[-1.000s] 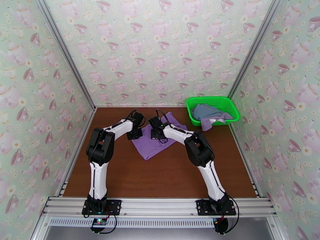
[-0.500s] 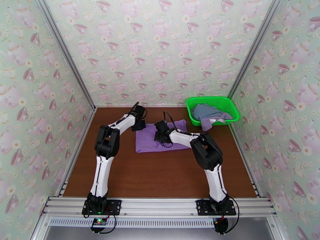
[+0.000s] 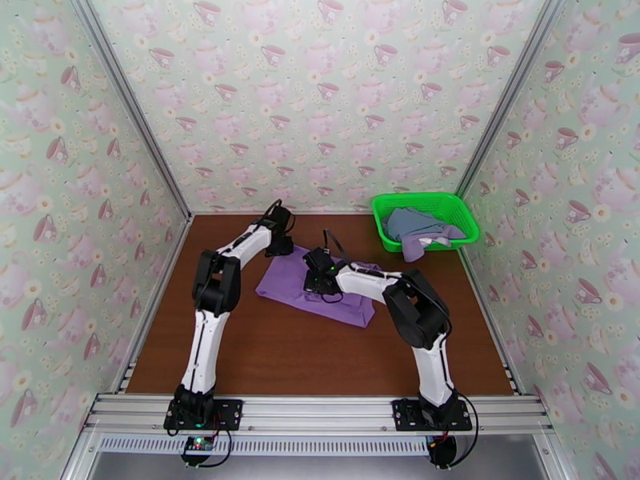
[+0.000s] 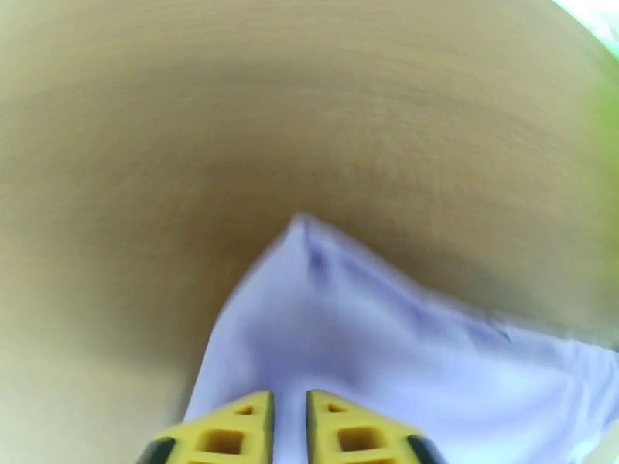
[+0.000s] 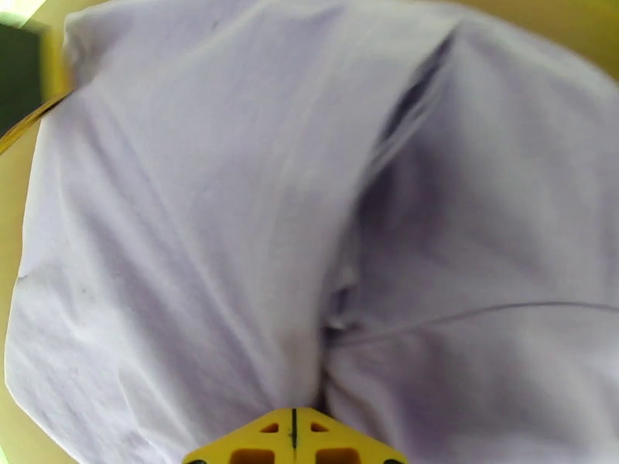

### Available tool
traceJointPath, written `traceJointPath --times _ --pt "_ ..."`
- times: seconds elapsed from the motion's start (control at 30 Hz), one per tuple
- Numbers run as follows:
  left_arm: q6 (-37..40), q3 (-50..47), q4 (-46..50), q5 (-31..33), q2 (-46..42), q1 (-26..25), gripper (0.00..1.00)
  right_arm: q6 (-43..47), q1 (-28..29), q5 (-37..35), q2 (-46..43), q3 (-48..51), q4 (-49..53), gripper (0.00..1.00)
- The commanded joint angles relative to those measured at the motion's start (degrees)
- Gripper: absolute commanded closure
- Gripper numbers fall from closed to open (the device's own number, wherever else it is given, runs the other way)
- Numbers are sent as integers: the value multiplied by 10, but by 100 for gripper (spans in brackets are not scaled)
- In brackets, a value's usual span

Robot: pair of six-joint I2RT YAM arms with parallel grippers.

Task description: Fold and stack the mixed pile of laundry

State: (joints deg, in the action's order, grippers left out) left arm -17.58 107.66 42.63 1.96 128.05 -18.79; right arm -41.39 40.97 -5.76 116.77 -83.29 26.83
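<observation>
The bright purple shirt (image 3: 288, 286) lies slantwise on the brown table, its long side running from far left to near right. My left gripper (image 3: 280, 248) is at the shirt's far-left corner; in the left wrist view its yellow fingers (image 4: 220, 436) are pressed on the cloth (image 4: 371, 349). My right gripper (image 3: 314, 283) sits on the shirt's middle, and in the right wrist view its fingertips (image 5: 294, 438) meet on a bunched fold of purple cloth (image 5: 193, 226). The dusty blue-grey garment (image 3: 410, 221) and the pale lavender-grey one (image 3: 416, 246) lie in the basket.
The green mesh basket (image 3: 379, 222) stands at the far right corner of the table, the lavender-grey garment hanging over its front rim. Patterned walls close in the left, back and right sides. Bare brown table (image 3: 320, 362) stretches between the shirt and the arm bases.
The purple shirt has turned and been drawn toward the near right, now lying diagonal. The right gripper shifted slightly left and nearer. The left gripper stayed near the far-left corner.
</observation>
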Motion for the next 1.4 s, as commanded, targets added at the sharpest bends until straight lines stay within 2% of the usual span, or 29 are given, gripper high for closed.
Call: traceJointPath --times 0.0,0.07,0.17,0.3,0.43,0.57,0.73,0.9,1.03,1.2,1.27,1.37 --pt "3 -53 -48 5 -160 -3 57 81 -20 -6 -47 -49 64 82" --pt "-17 -99 -28 22 -215 -5 57 130 -42 24 -39 -80 88 78" --pt "-58 -175 -3 17 -259 -8 80 197 -74 87 -3 -136 111 81" --pt "-123 -301 -46 15 -278 -15 96 281 -100 154 86 -250 160 91" --pt "-182 -384 -125 5 -264 -14 100 328 -103 140 173 -354 201 97" --pt "-201 -396 -163 -6 -225 -15 100 324 -106 119 217 -373 209 100" --pt "-193 -372 -155 -6 -169 -14 100 292 -116 67 210 -279 167 100" --pt "-125 -298 -108 13 -101 -2 100 222 -122 -1 163 -165 138 100" --pt "-72 -195 -77 7 -31 12 100 113 -122 -6 103 -43 83 100" --pt "-19 -19 -27 -14 58 12 100 -60 -109 16 8 146 -67 100" --pt "-1 45 -2 -20 92 11 100 -112 -101 20 -13 193 -113 100" --pt "23 117 25 -30 131 8 100 -146 -93 12 -20 212 -131 100"
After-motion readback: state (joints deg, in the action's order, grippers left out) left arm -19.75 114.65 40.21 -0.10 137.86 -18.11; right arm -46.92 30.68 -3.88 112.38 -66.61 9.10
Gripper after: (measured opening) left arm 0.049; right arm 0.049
